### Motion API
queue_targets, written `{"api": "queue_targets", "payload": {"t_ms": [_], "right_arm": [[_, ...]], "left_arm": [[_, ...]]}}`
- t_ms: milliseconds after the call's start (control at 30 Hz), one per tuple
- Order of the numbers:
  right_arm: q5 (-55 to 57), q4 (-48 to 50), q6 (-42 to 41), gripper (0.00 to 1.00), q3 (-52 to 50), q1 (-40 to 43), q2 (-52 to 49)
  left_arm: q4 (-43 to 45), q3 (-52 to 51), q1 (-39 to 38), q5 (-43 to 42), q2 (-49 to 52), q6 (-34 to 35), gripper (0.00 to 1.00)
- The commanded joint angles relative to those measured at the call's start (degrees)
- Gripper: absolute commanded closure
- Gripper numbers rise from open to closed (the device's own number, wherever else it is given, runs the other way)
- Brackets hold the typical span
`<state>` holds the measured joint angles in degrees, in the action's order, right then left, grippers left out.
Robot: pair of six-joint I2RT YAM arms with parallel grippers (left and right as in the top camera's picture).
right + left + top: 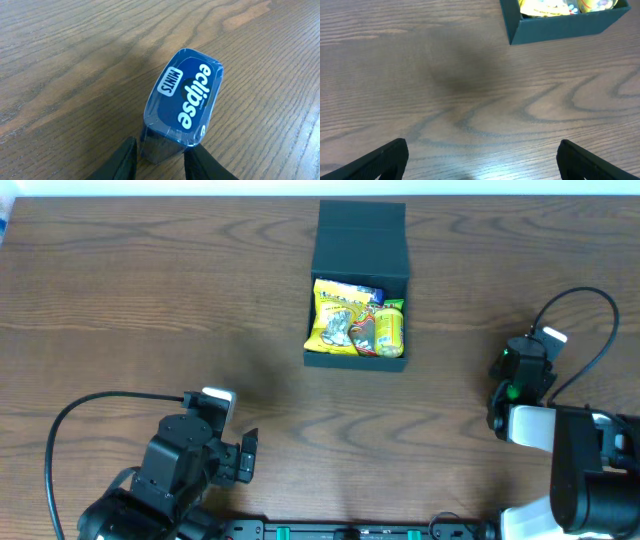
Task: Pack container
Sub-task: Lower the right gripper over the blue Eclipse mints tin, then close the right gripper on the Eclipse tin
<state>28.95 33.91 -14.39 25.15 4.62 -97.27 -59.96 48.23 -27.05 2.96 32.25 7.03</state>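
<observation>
Container [355, 362] open | brown wood-grain table [150, 300] | right end effector [161, 150] grips mints tin [182, 102]

The dark teal square container [355, 361] sat at twelve o'clock in the overhead view, its hinged lid flapped open away toward twelve, with yellow snack packets [338, 318] inside.

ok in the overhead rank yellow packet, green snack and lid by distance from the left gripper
From the left gripper:
1. yellow packet, left in the container
2. green snack, right in it
3. lid, open at the far side
</observation>
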Motion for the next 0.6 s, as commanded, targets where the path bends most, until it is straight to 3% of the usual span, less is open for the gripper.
{"api": "queue_targets", "payload": {"t_ms": [0, 100, 133, 200, 300, 400, 567], "right_arm": [[0.59, -0.04, -0.09, 0.7, 0.72, 0.46, -0.57], [0.7, -0.04, -0.09, 0.68, 0.72, 0.5, -0.57], [0.85, -0.04, -0.09, 0.61, 0.72, 0.61, -0.57], [1.27, -0.02, -0.09, 0.31, 0.72, 1.05, -0.57], [1.25, 0.2, -0.09, 0.13, 0.72, 1.64, -0.57], [1.22, 1.16, -0.09, 0.05, 0.74, 1.75, -0.57], [1.22, 4.02, -0.07, 0.04, 0.81, 1.81, -0.79]], "left_arm": [[-0.02, -0.11, 0.31, 0.02, -0.09, -0.61, 0.04], [0.0, -0.11, 0.31, 0.02, -0.09, -0.61, 0.04], [-0.02, -0.11, 0.31, 0.02, -0.09, -0.61, 0.05], [-0.02, -0.13, 0.31, 0.02, -0.09, -0.61, 0.04], [-0.02, -0.11, 0.31, 0.02, -0.09, -0.61, 0.04], [-0.02, -0.11, 0.31, 0.02, -0.09, -0.61, 0.04], [0.0, -0.11, 0.31, 0.02, -0.09, -0.61, 0.05]]}}
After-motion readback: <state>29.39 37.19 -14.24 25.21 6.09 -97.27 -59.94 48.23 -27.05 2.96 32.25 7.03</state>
